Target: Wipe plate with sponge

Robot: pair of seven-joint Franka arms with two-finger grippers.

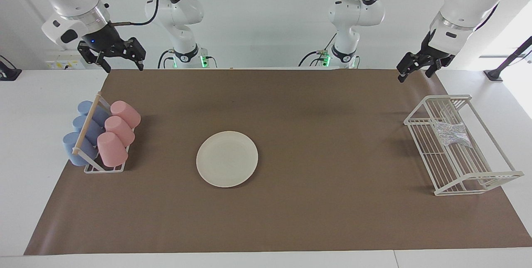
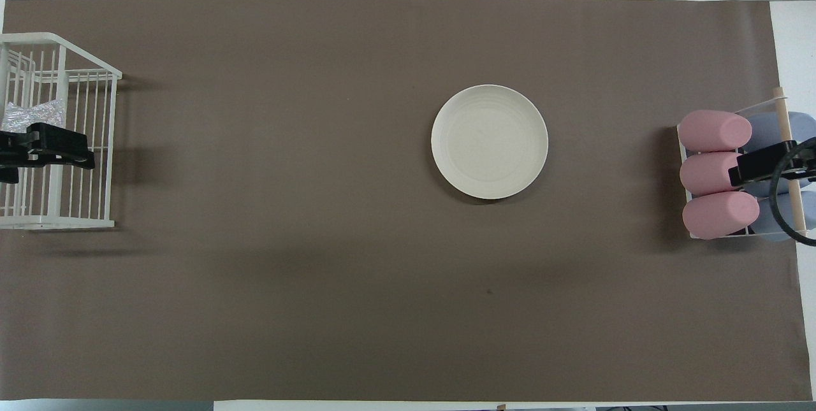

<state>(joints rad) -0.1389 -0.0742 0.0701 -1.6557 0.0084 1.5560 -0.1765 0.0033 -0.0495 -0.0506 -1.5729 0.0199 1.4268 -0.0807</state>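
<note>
Trouble lies in the wire rack (image 1: 461, 147): the sponge (image 1: 452, 134) sits inside it, well apart from the plate (image 1: 227, 158), so the left gripper (image 1: 416, 70), jaws spread like the right gripper (image 1: 120, 58), may snag wires

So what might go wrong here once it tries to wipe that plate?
The sponge lies inside the white wire rack, so a hand reaching in could catch on the wires or drag the rack. The plate sits loose on the brown mat with nothing holding it, so wiping may push it around. Both hands, left hand and right hand, wait open and raised.
</note>
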